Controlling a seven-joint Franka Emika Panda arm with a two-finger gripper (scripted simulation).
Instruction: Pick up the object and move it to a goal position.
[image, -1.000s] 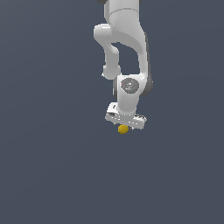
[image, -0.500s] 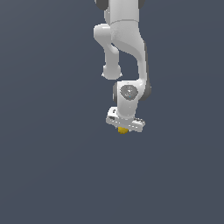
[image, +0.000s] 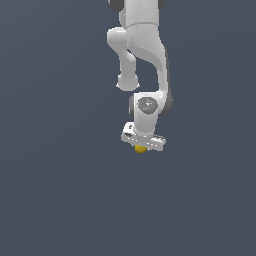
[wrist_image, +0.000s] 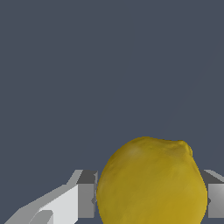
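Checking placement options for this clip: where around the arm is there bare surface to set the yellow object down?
Nearly everywhere: the grey surface is bare to the exterior view's left, right and below the gripper. The only crowded spot is at the gripper itself, where the lemon-like object sits between the fingers.

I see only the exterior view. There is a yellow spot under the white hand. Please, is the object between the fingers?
Observer: Yes. In the wrist view the lemon-like object sits between the two fingers, one on each side.
Operator: Do the fingers touch it?
Observer: Both finger pads meet its sides; no gap shows.
Operator: Is something under the object?
Observer: Beyond it the wrist view shows only plain dark grey surface. Whether the object rests on it, I cannot tell.
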